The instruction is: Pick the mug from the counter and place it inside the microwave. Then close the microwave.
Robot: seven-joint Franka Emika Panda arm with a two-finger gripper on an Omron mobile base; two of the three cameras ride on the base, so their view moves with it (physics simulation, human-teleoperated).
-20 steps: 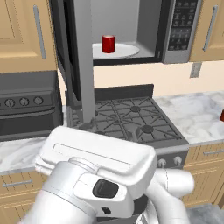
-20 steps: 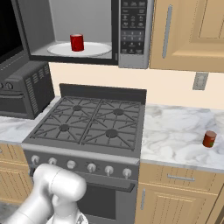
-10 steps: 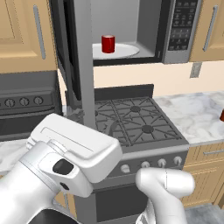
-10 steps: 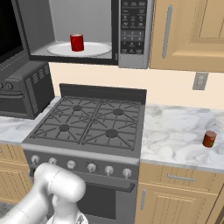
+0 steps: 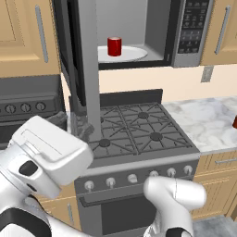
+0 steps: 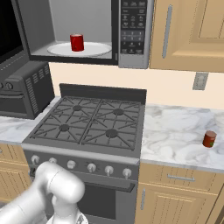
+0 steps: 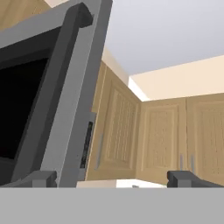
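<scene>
The mug (image 5: pixel 114 46) stood upright on the white plate (image 5: pixel 134 53) inside the microwave (image 6: pixel 131 33), so only the closing was left. The gripper (image 7: pixel 111 178), jaws spread wide and empty, sat just left of the swung-open door (image 7: pixel 41 100). That door's long edge ran upright, its slab jutting out toward the robot, so I judged a sideways push would shut it.

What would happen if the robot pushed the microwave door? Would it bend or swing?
The microwave door would probably swing shut rather than bend: it stands wide open as one flat, stiff-looking panel. It looks tall and thick, so likely heavyish. The red mug sits upright on the white plate, well inside, so it probably stays put.
</scene>
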